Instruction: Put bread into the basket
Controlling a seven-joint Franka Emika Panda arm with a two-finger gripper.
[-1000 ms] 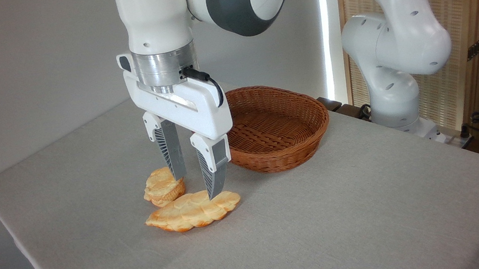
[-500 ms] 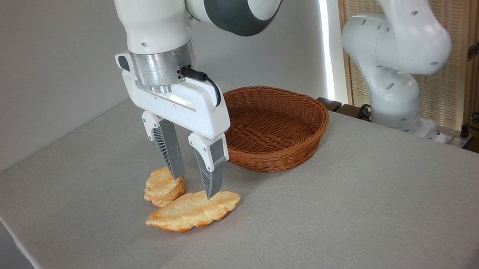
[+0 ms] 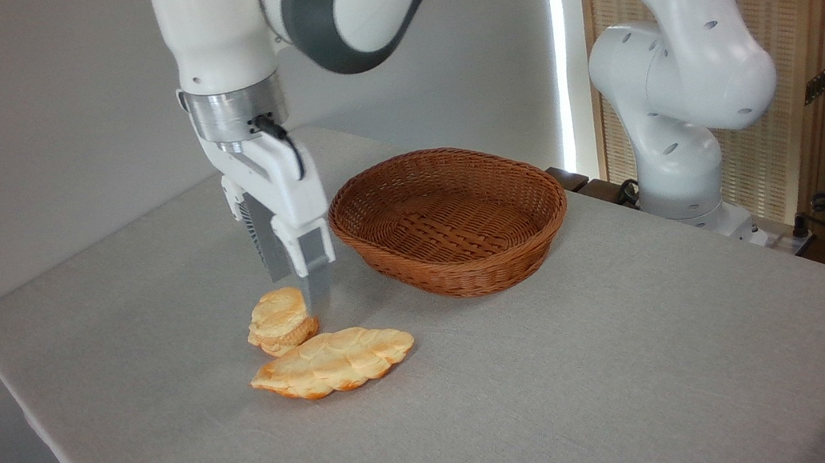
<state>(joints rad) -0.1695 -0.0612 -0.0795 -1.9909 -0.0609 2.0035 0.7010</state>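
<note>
Gripper (image 3: pixel 301 300) is seen edge-on, hung point-down from the white arm just behind and above the bread (image 3: pixel 281 322); the fingers overlap in this view, but the jaws are fully open. No object is seen held between them. Fingertips are blurred and appear just off the bun's far right side; contact cannot be confirmed. Bread is sat on the grey table (image 3: pixel 561 372), left of centre, small and round, pale on top with ridged layered sides. Just in front of it, on the near side, a longer flat braided loaf (image 3: pixel 334 362) is laid, its far edge touching or almost touching the bun. Basket (image 3: pixel 451 218) is placed to the right and slightly farther back, reddish-brown wicker, oval, shallow, with nothing seen inside. Basket and bun are kept apart by a strip of bare cloth; the gripper body is seen just left of the basket's left rim. Robot base (image 3: pixel 679 145) is mounted off the table's far right edge, in front of a slatted wooden screen (image 3: pixel 793 8). Cables are seen at the far right.
</note>
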